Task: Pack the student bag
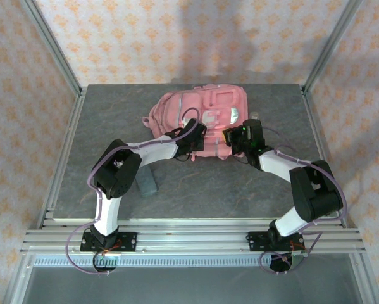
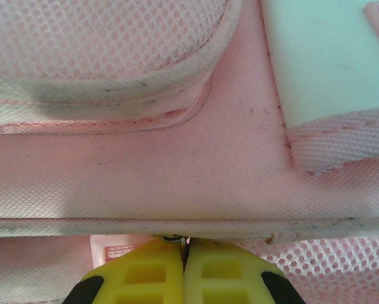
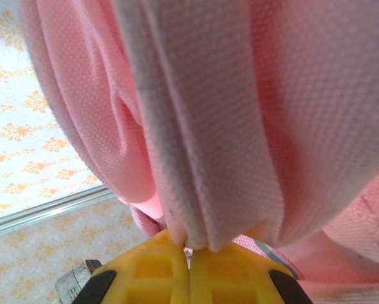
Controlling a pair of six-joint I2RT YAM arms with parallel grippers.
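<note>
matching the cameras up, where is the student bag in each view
top external: student bag lies far centre of the table.
left wrist: its pink fabric spans the frame.
right wrist: a fold of it runs up the centre.
shared landmark: pale patch, top right in left wrist.

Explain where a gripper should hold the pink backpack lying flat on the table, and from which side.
On the pink backpack, pinch a fold or piped seam along its near edge, coming from the arm side. It lies flat, wider than the jaws, so only raised fabric fits; the right gripper is shut on such a fold.
</note>
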